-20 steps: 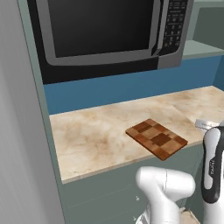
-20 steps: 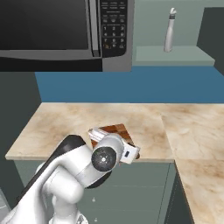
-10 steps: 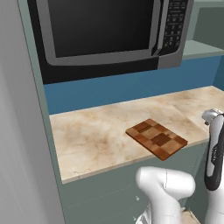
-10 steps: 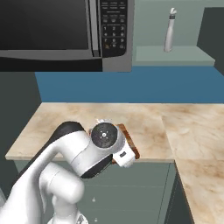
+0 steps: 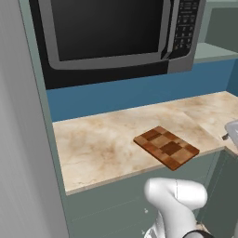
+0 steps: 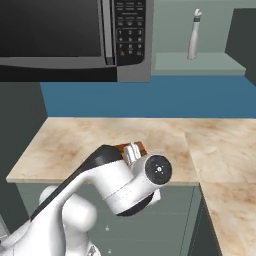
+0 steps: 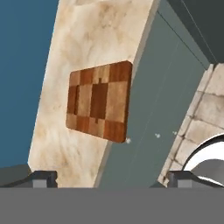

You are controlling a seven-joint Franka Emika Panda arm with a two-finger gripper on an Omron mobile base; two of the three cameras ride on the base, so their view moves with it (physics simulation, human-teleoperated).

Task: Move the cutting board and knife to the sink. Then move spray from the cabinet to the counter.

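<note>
Since a second ago the arm swings off, gripper [image 7: 107,177] jaws wide apart to the right of the cutting board [image 5: 166,147] lying flat at the worktop [image 5: 102,144] edge; a flat board could slip off.

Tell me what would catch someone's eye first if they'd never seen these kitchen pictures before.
Probably the rectangular wooden cutting board with light and dark brown checker squares, lying flat at the front edge of the beige marbled stone counter. Above it hangs a large black and silver microwave. In the right base view, the white robot arm with dark joints bulks in front of the counter, hiding most of the board.
</note>
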